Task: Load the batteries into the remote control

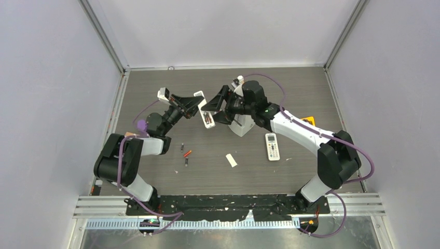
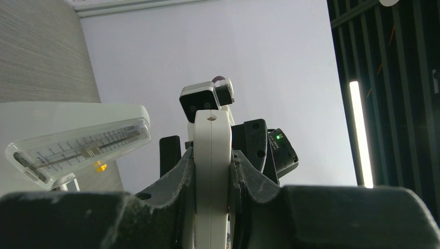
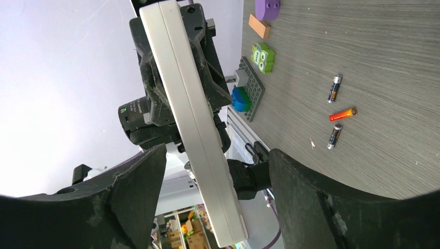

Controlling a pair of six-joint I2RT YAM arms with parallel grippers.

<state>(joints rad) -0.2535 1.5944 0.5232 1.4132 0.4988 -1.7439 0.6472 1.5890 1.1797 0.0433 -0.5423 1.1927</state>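
The left pincer [image 2: 211, 174] grasps one of the two remote controls [image 2: 211, 137]. The right pincer [image 3: 215, 153] is released, its jaws flanking the remote. Three batteries [image 3: 343, 113] lie on the bench [image 3: 363, 41], well apart from both.

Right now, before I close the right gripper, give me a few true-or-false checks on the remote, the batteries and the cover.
1. The left gripper is shut on the remote control. True.
2. The right gripper clamps the remote control too. False: its jaws stand open on either side, not touching it.
3. Three batteries lie loose on the table. True.
4. The white cover is fitted on the remote control. False: it lies on the table.
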